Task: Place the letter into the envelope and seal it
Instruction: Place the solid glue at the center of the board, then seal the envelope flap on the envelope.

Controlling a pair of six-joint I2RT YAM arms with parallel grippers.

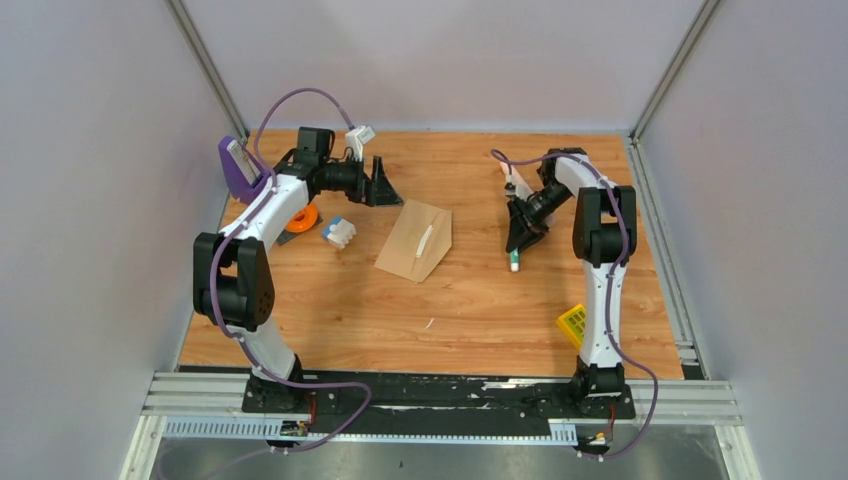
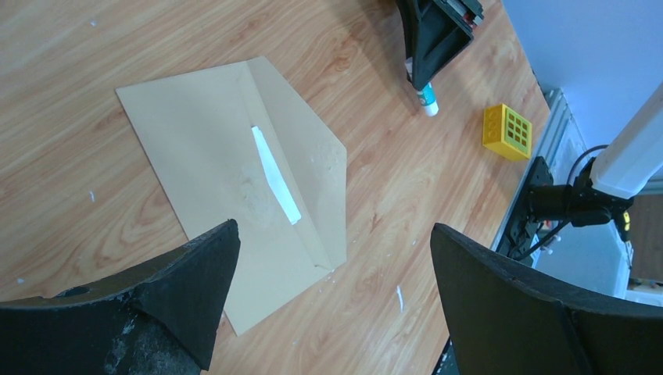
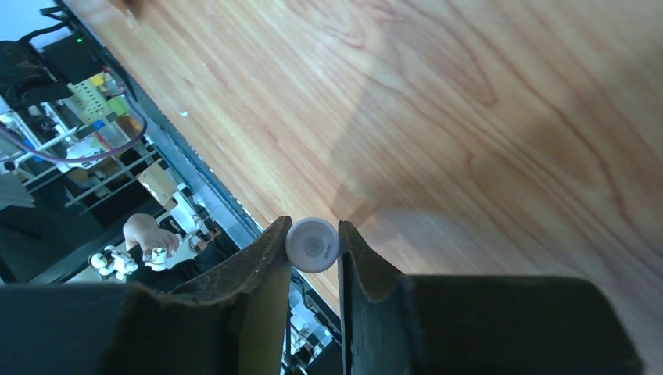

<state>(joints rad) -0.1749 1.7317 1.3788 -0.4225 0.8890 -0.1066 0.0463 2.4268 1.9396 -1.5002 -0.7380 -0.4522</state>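
A tan-brown kraft paper envelope (image 1: 405,240) lies flat near the middle of the wood-grain counter (image 1: 470,310), a little toward the far side. Its pointed flap (image 2: 313,164) is open and lies to the right of the rectangular body. Along the crease between body and flap a narrow pale sliver shows. It looks like the edge of the thin pale paper letter (image 2: 275,176), with the rest hidden inside the envelope.

The left jaws hang over the counter just far and left of the envelope. They are spread wide with nothing between them. In the left wrist view their black fingers (image 2: 184,301) frame the envelope from above.

The right jaws are to the right of the envelope and apart from it. They pinch a white glue stick with a teal band (image 1: 514,260). The stick points down toward the near side, and I cannot tell whether its lower end touches the counter. In the right wrist view its round white end sits squeezed between the two fingertips.

Left of the envelope, an orange ring-shaped roll (image 1: 303,217) lies partly under the left arm. A small white-and-blue object (image 1: 340,233) sits between the roll and the envelope. A yellow gridded plastic block (image 1: 572,325) rests at the near right, well apart from the envelope.
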